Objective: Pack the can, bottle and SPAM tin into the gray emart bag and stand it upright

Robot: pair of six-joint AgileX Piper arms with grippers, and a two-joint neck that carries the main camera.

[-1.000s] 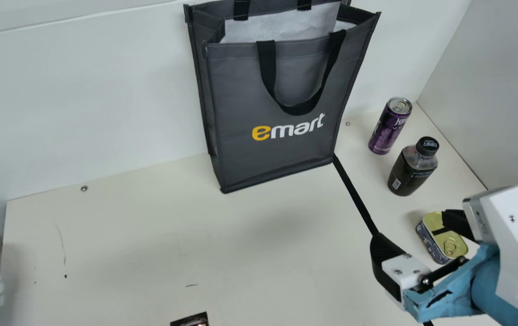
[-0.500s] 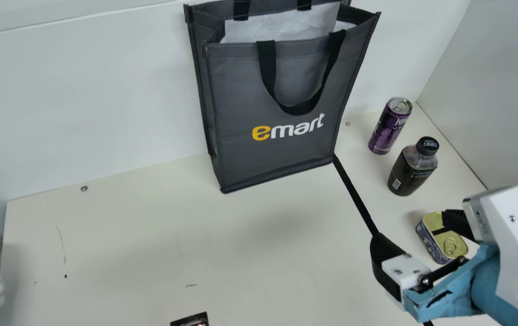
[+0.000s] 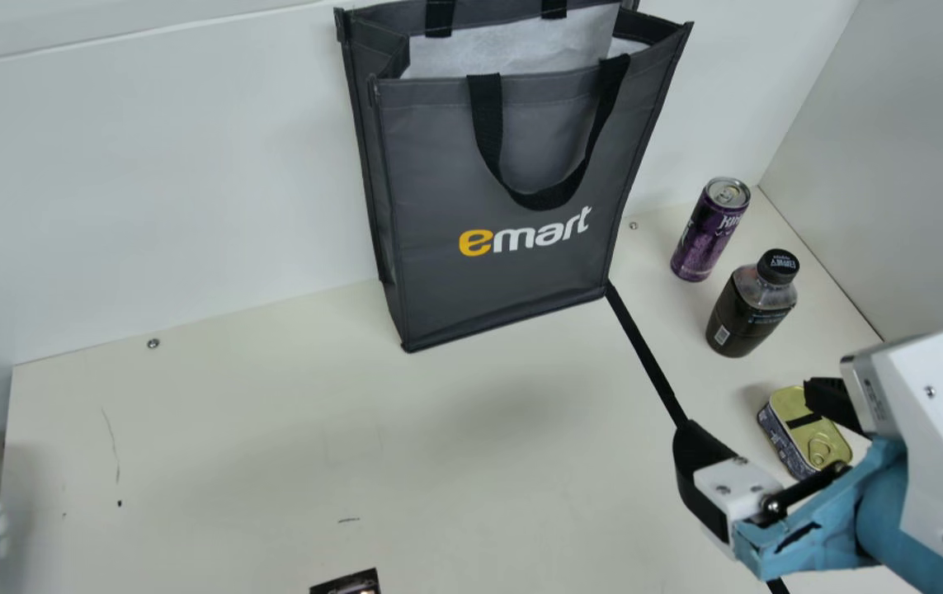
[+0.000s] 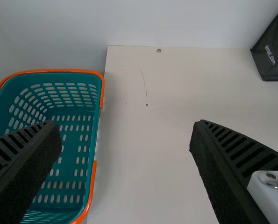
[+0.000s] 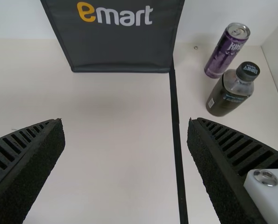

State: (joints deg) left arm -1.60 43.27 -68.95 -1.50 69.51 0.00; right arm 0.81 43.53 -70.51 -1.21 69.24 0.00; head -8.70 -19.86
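Note:
The gray emart bag (image 3: 512,272) stands upright against the back wall, its top open and a handle hanging in front. To its right the purple can (image 3: 706,235) and the dark bottle (image 3: 747,313) stand upright. Nearer lies the flat tin (image 3: 801,425) with a gold lid, partly behind my right gripper (image 3: 756,421), which is open and holds nothing. In the right wrist view, my right gripper (image 5: 126,123) is spread below the bag (image 5: 124,51), left of the bottle (image 5: 230,91) and can (image 5: 225,51). In the left wrist view, my left gripper (image 4: 124,126) stands open and empty.
A teal basket (image 4: 68,105) with orange handles is beside the table's left edge. Black tape (image 3: 644,351) runs along the table from the bag's right corner. A small dark item (image 3: 351,582) lies at the near edge. Walls bound the back and right.
My right arm has shifted very slightly to the left and up in the main view. The bag, can, bottle and tin have stayed in place.

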